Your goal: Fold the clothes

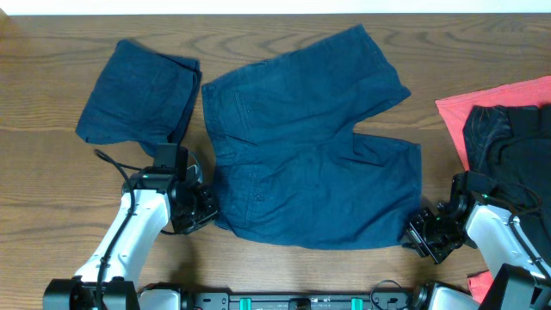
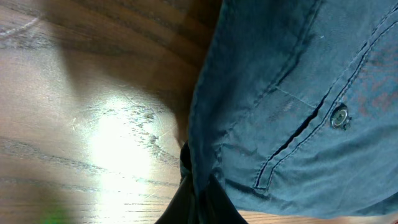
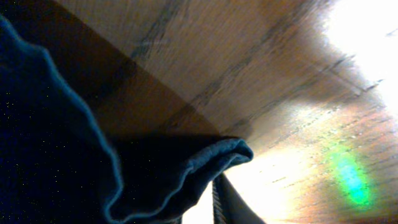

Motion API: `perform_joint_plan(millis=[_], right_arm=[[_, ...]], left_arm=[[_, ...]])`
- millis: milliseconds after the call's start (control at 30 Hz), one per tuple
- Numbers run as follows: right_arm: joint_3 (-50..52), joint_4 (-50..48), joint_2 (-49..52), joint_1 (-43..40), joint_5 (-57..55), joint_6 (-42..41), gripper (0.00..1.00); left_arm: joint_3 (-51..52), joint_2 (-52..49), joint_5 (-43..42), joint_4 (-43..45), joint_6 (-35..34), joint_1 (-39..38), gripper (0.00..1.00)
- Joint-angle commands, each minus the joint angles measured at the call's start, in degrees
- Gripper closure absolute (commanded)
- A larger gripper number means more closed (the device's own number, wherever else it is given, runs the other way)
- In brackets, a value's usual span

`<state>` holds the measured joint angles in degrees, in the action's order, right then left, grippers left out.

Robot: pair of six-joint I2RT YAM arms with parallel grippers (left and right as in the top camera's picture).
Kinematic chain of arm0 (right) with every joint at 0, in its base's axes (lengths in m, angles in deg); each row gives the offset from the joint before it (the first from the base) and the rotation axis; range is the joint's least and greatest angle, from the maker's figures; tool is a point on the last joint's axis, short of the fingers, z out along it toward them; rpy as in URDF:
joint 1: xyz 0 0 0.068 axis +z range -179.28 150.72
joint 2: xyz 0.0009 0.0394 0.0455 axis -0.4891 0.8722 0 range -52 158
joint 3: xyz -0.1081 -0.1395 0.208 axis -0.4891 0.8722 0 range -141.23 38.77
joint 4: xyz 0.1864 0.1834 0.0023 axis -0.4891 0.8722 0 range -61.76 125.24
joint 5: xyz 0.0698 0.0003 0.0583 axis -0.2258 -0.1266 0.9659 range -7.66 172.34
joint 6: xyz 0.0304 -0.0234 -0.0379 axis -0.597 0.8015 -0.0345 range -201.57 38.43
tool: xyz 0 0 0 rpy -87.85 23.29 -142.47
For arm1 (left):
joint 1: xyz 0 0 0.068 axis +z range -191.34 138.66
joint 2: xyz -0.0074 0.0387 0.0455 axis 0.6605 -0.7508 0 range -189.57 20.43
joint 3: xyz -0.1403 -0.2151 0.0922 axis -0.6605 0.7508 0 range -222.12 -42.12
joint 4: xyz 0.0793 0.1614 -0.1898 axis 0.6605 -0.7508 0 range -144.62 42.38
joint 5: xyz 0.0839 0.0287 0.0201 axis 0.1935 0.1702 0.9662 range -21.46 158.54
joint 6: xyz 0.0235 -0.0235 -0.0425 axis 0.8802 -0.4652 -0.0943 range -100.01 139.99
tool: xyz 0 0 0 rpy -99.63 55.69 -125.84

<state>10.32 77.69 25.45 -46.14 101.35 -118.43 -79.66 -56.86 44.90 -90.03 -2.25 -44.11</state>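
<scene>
two arms [image 1: 129,228], two navy shorts [image 1: 301,146], one folded [image 1: 138,95]

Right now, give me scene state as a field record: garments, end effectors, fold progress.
spread shorts: flat, unfolded, mid table
folded shorts: navy bundle, far left
left end effector: at spread shorts' near waistband corner; grip unclear
right end effector: at near leg hem; grip unclear
side pile: dark garment lying on red cloth, right edge
progress: one pair folded, one not yet
</scene>
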Motion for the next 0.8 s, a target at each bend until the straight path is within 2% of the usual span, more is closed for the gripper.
perform_joint_plan(millis=[0, 100, 167, 400, 433, 500, 567, 767], right_arm=[[2.14, -1.84, 1.18, 0.37, -5.05, 1.27, 0.88], [0.31, -0.85, 1.01, 0.37, -5.07, 3.45, 0.92], [-1.16, -0.15, 0.42, 0.37, -5.09, 4.42, 0.98], [-4.79, 0.61, -2.62, 0.37, -5.14, 4.61, 0.99], [-4.81, 0.46, -2.73, 0.37, -5.31, 4.59, 0.96], [-4.74, 0.44, -2.58, 0.39, -5.6, 4.59, 0.72], [-4.37, 0.17, -2.27, 0.39, -5.73, 4.59, 0.57], [-1.53, -0.66, -1.42, 0.39, -5.68, 4.59, 0.48]], left_arm=[[-0.74, 0.22, 0.31, -0.35, 0.81, 0.24, 0.94], [-0.74, 0.22, 0.31, -0.37, 0.98, 0.24, 0.94], [-0.74, 0.22, 0.31, -0.37, 0.98, 0.24, 0.94], [-0.74, 0.22, 0.28, -0.59, 0.98, 0.24, 0.94], [-0.74, 0.22, 0.31, -0.63, 0.98, 0.24, 0.94], [-0.74, 0.22, 0.28, -0.68, 0.98, 0.24, 0.94], [-0.74, 0.22, 0.28, -0.68, 0.98, 0.24, 0.94], [-0.74, 0.22, 0.28, -0.68, 0.98, 0.24, 0.94]])
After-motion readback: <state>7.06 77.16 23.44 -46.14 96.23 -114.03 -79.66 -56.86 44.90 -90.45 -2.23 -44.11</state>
